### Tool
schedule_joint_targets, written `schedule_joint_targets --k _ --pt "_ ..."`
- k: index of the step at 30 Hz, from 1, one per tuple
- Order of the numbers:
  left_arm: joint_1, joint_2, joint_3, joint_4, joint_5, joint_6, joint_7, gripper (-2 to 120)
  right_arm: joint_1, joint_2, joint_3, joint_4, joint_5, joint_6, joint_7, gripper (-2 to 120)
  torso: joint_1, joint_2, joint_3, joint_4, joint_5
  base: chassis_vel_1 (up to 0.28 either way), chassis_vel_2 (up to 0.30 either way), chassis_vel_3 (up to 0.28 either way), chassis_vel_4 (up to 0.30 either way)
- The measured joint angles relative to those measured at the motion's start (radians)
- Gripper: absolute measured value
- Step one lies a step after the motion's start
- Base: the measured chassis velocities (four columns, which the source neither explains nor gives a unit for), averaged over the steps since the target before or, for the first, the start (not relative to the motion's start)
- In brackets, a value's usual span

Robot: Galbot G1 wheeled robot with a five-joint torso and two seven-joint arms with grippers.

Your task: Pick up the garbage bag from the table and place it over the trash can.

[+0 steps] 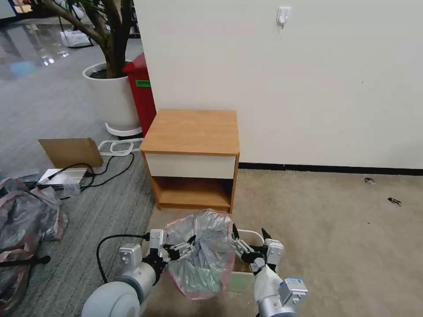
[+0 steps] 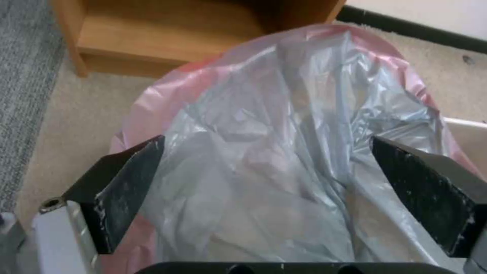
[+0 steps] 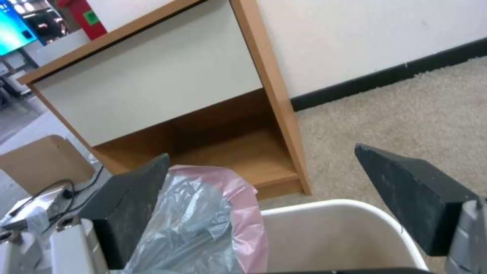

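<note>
2 silver-grey arms with rounded white joint housings are seen, each ending in a gripper, the left gripper [image 1: 190,246] and the right gripper [image 1: 249,235], fitted with black wedge-shaped fingers [image 2: 127,190]. A black cable [image 1: 108,246] is looped beside the left arm. A small blue marking is carried on the right wrist block.

Office: glossy lobby floor [image 1: 31,48], potted tree [image 1: 110,66].
</note>
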Motion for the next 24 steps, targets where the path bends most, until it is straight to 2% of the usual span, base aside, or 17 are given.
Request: schedule_joint_targets --k 4,8,14,24 --pt "-0.016 -0.004 0.005 0.016 0.031 0.031 -0.002 100 -0.006 0.0 0.013 -0.001 -0.002 0.005 0.0 95 0.0 0.0 0.0 0.0 0.0 0.0 0.0 0.0 0.0" --pt "-0.016 -0.001 0.007 0.017 0.079 0.032 0.001 100 -0.011 -0.001 0.025 -0.001 -0.004 0.008 0.0 95 0.0 0.0 0.0 0.0 0.0001 0.0 0.0 0.0 0.0" --pt "-0.018 0.005 0.006 0.02 0.091 0.031 0.001 100 -0.011 0.0 0.029 -0.003 -0.005 0.009 0.001 95 0.0 0.0 0.0 0.0 0.0001 0.0 0.0 0.0 0.0" --pt "-0.05 0.02 0.044 0.085 0.12 0.028 0.031 100 -0.034 -0.011 0.05 0.011 -0.022 0.015 0.003 95 0.0 0.0 0.0 0.0 0.0 0.0 0.0 0.0 0.0"
